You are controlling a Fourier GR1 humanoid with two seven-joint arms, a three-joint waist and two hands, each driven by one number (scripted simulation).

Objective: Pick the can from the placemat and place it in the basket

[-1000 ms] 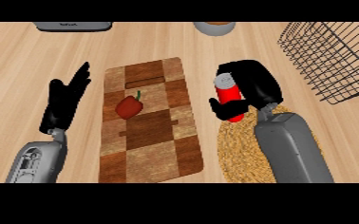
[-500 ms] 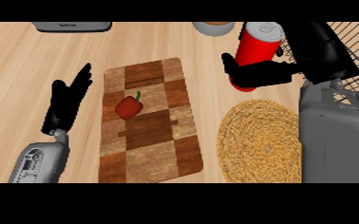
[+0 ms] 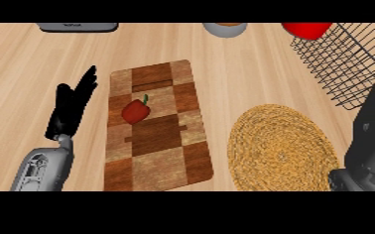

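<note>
Wooden counter (image 3: 219, 69): can (image 3: 307, 29) by basket (image 3: 331, 65) rim, far from the released left robot hand (image 3: 70, 110).

Woven straw placemat (image 3: 282, 148); black wire basket (image 3: 333, 64); wooden counter (image 3: 219, 69).

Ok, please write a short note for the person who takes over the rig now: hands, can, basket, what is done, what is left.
Left robot hand: open, resting beside the wooden board, holding nothing.
Right robot hand: not in view; only its grey forearm shows at the right edge.
Can: only a red part shows at the top edge, by the basket's far rim; held or released, I cannot tell.
Done: the can is off the round woven placemat.
Left: confirm the can sits in the basket, then withdraw the right arm.
</note>
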